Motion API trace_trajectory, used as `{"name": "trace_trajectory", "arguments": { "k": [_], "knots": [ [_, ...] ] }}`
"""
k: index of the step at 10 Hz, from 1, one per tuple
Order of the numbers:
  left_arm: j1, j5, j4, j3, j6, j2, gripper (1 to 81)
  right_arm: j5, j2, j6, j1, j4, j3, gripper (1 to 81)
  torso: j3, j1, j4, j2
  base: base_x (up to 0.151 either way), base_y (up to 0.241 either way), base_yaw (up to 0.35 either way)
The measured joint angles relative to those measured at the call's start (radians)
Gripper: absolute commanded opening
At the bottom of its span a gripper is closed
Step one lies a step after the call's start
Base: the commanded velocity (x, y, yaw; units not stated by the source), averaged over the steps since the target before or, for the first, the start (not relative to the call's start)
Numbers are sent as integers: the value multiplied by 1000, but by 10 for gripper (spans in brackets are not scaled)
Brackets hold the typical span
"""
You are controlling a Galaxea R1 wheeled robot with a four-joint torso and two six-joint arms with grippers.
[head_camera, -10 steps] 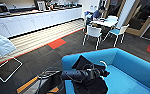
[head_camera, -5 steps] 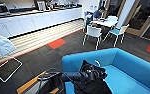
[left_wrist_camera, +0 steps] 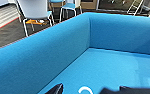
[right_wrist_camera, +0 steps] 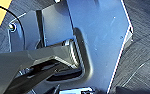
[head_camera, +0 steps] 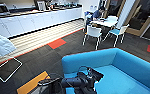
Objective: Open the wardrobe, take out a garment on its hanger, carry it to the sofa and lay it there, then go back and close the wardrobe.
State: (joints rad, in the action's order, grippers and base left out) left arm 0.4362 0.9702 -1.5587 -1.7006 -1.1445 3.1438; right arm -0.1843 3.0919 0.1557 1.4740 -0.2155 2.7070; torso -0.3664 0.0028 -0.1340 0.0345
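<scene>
Head view: robot stands at the near end of the sofa (head_camera: pixel 121 67), bright blue, low rounded back, wide seat. A dark arm reaches from the lower left over the sofa's near corner; the left end effector (head_camera: pixel 91 75) sits above the seat just inside the armrest. The black shape at its tip is the gripper itself, over the seat cushion. The fingers are apart.

Left wrist view: blue sofa back and seat (left_wrist_camera: pixel 96 57) close in front. A small white curved hook, the hanger (left_wrist_camera: pixel 85 89), shows at the frame edge above the seat, with dark cloth (left_wrist_camera: pixel 131 90) beside it. Whether cloth touches the cushion, cannot tell.

Right wrist view: robot's own dark plate and bar over grey carpet (right_wrist_camera: pixel 141 62); right end effector is open.

Surroundings, head view: white chairs (head_camera: pixel 93 33) with teal seats around a white tabletop (head_camera: pixel 107 22), a person seated behind it. Long white cabinet run (head_camera: pixel 36 21) along the far wall. Red floor patch (head_camera: pixel 56 43), orange patch (head_camera: pixel 32 83). Light blue cloth (head_camera: pixel 2 43) hanging at far left.
</scene>
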Motion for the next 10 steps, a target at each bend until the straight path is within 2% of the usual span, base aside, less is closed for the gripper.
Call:
{"name": "trace_trajectory", "arguments": {
  "k": [1,5,6,7,9,10],
  "knots": [
    [17,8,-35,-2,0,0,811,0,0,0,0,0,0,811,0,0,0,0,0,0,0],
    [50,-1,-42,-26,-32,1,811,-1,0,0,0,0,0,811,0,0,0,0,0,0,0],
    [57,-33,-36,-25,-46,1,811,0,0,0,0,0,0,811,0,0,0,0,0,0,0],
    [64,-94,-1,-23,-65,1,811,-1,0,0,0,0,0,811,0,0,0,0,0,0,0],
    [75,-231,96,-21,-88,-5,811,-2,0,0,0,0,0,811,0,0,0,0,0,0,0],
    [81,-315,152,-12,-91,-40,811,-2,0,0,0,0,0,811,0,0,0,0,0,0,0]
  ]
}}
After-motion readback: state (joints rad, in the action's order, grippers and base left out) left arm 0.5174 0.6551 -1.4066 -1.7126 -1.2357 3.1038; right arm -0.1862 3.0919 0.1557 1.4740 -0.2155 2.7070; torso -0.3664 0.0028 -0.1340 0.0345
